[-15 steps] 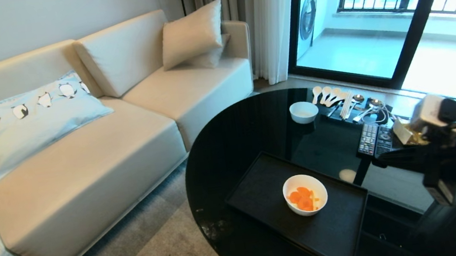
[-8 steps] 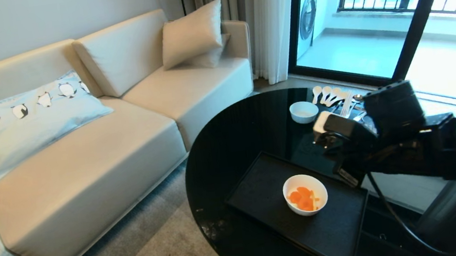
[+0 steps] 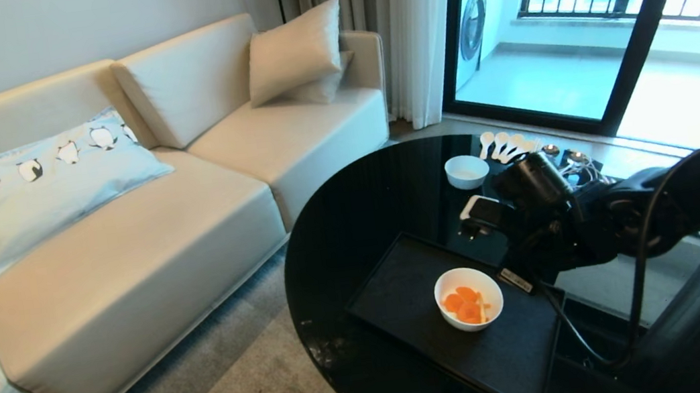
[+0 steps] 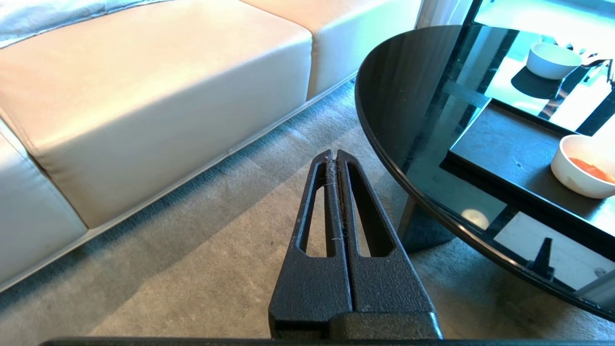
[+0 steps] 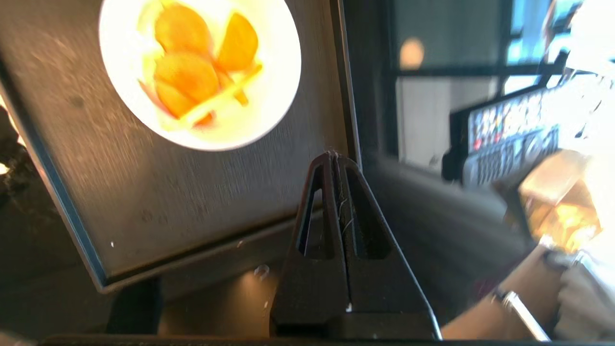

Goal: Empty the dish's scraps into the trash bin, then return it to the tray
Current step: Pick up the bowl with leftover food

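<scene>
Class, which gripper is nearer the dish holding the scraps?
Right. The right gripper hangs shut over the tray's edge beside the dish; the left gripper is shut over the carpet, off the table.

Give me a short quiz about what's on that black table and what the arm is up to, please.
1. True or false: the dish stands on the tray.
2. What lies in the dish? A) scraps of orange slices and pale strips B) rice C) nothing
3. Are the right gripper's fingers open or shut, and do they hold anything?

Key
1. True.
2. A.
3. Shut, holding nothing; the gripper hangs over the tray's edge beside the dish. The left gripper is also shut, off the table above the carpet.
</scene>
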### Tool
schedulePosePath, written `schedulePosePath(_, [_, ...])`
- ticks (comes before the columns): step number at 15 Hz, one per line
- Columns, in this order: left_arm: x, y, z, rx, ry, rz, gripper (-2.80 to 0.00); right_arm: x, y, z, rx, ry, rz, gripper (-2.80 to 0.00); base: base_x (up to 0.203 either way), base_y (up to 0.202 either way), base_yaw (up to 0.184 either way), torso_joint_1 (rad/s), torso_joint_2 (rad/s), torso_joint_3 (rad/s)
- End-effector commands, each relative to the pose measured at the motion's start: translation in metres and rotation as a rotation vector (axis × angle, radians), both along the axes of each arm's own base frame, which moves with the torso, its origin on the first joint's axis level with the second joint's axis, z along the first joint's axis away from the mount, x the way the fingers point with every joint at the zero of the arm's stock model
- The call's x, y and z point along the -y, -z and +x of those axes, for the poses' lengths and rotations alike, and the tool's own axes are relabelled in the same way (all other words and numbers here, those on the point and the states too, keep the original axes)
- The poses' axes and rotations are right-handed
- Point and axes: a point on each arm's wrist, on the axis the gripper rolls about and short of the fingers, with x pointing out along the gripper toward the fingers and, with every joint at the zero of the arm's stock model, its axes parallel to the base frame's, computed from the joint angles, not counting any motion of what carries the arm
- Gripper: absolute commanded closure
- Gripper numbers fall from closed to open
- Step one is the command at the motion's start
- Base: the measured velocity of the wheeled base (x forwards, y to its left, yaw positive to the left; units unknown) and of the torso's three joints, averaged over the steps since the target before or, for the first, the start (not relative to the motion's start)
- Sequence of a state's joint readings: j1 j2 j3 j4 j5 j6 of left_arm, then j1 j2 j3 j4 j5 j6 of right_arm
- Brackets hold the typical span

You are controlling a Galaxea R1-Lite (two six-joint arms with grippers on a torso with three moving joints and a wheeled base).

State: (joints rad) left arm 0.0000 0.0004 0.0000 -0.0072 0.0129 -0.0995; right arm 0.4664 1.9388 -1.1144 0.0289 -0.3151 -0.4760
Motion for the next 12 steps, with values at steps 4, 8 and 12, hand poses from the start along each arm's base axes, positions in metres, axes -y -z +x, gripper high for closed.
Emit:
schedulePosePath(4, [0.000, 0.000, 0.000, 0.001, -0.001, 0.000, 0.00, 0.002, 0.005, 0.007, -0.134, 0.180, 0.070, 0.00, 0.000, 0.000, 0.000, 0.000, 0.00, 0.000])
schedulePosePath(8, [0.000, 0.000, 0.000, 0.001, -0.001, -0.001, 0.00, -0.009, 0.015, 0.004, -0.201, 0.309, 0.150, -2.80, 0.000, 0.000, 0.000, 0.000, 0.00, 0.000])
schedulePosePath(12, [0.000, 0.000, 0.000, 0.001, -0.001, 0.000, 0.00, -0.031, 0.037, 0.002, -0.238, 0.396, 0.217, -2.80, 0.000, 0.000, 0.000, 0.000, 0.00, 0.000])
